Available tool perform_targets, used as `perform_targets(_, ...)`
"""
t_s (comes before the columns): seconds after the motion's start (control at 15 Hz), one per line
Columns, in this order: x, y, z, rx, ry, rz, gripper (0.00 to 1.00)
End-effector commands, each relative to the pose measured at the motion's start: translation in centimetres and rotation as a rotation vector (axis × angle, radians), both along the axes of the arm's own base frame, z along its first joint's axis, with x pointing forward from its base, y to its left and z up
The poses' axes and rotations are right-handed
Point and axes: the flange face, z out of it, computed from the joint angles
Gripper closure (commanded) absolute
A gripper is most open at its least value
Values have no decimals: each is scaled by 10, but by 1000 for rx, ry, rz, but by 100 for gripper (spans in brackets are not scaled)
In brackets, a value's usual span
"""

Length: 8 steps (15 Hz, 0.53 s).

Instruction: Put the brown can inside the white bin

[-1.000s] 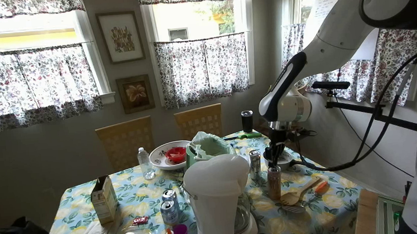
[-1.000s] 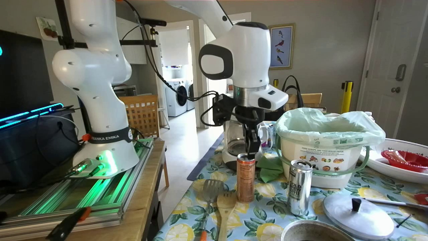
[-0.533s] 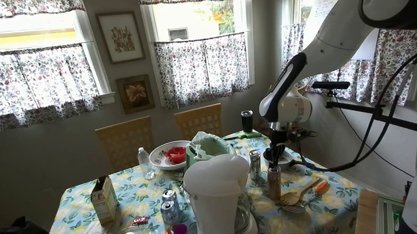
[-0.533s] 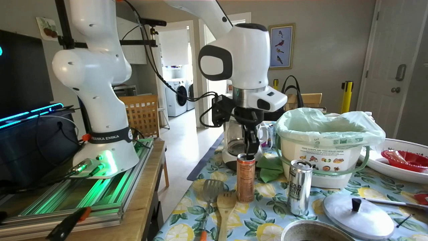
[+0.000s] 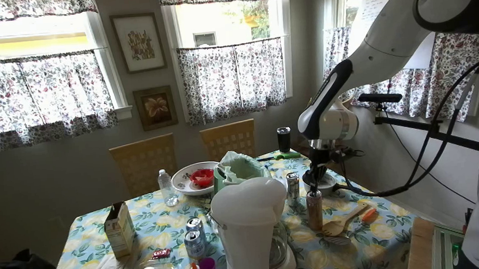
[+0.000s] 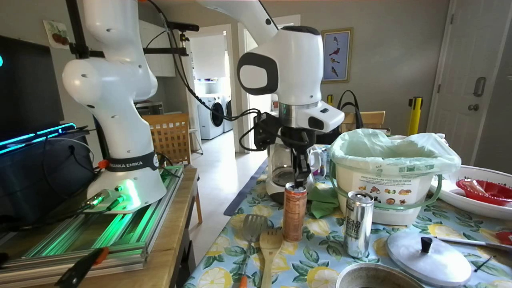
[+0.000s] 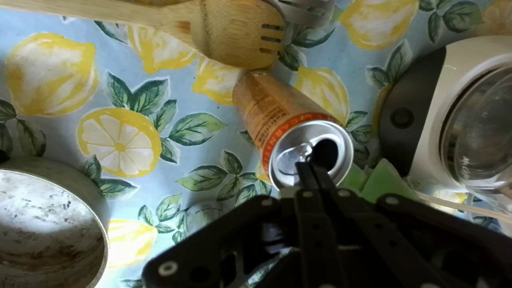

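The pincer (image 7: 311,166) is pressed together at the opened top of the brown can (image 6: 294,216); whether it nips the tab, I cannot tell. The can stands almost upright on a lemon-print tablecloth (image 6: 320,250), near the white bin (image 6: 380,194), which a pale green bag (image 6: 392,158) lines. Beyond, a white bowl (image 5: 183,180) holds a red dish (image 5: 204,182); farther out are chairs (image 5: 228,141) and curtained windows (image 5: 227,23).

In an exterior view we find windows (image 5: 225,22) glaring beyond the gripper (image 5: 314,189), the wall (image 5: 57,177) beneath them dim; in the wrist view the fingers (image 7: 314,232) blur darkly.
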Motion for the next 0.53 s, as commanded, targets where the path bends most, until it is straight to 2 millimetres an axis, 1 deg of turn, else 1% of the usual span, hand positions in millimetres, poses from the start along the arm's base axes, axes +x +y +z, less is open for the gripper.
perform_targets(0.0,-1,-1,-5,22,-4,7,100)
perform_targets(0.27,-1,-1,-1,29,-13,10,100)
perform_targets(0.47,-3,-1,16,17,-33,21,100)
